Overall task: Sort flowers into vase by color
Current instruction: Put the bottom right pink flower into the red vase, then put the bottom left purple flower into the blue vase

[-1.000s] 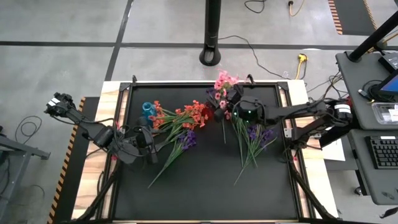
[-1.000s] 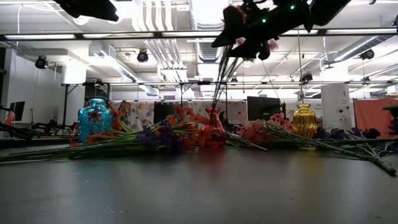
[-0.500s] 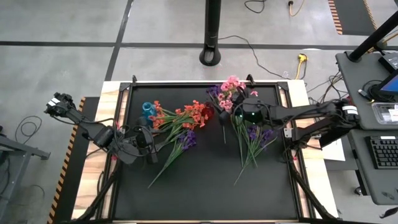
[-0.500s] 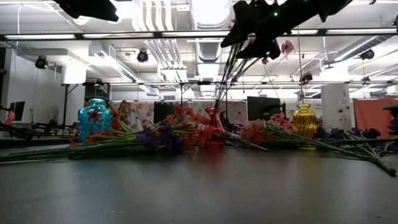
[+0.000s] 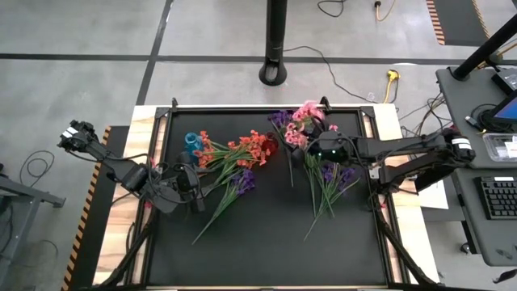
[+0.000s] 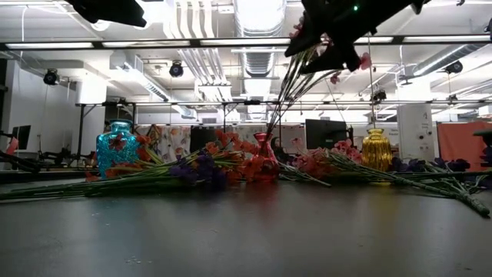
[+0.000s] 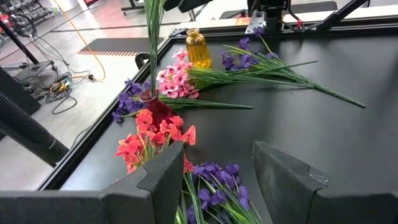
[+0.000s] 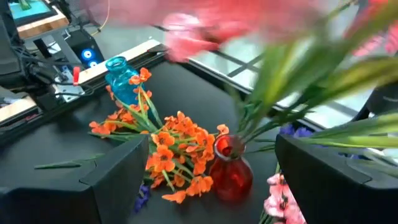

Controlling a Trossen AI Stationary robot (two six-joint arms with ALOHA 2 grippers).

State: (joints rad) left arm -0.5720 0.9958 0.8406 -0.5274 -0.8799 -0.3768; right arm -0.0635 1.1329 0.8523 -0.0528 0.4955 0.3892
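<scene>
On the black table (image 5: pixel 266 234) the nearest thing to the front edge is a loose fan of long green stems: purple flowers (image 5: pixel 241 181) lie beside the left gripper (image 5: pixel 196 187), which hovers low at the left with its fingers partly apart and nothing between them. Just behind them the orange-red flowers (image 5: pixel 242 149) sprawl from a blue vase (image 5: pixel 191 142) toward a red vase (image 6: pixel 264 146), crowding its base. On the right lies a second heap of purple and pink sprays (image 5: pixel 329 179), stems pointing forward. Above it the right gripper (image 5: pixel 317 145) hangs high, its fingers spread wide, with a bunch of pink flowers (image 5: pixel 305 113) whose stems reach down into the red vase's neck (whether the fingers press the stems, the frames do not show). The low view shows these stems (image 6: pixel 286 92) slanting up from the vase, and a yellow vase (image 6: pixel 376 150) at the back right, which the high view hides under the right arm. The left wrist view shows 1 pink spray (image 7: pixel 174 79) lying by the red vase.
</scene>
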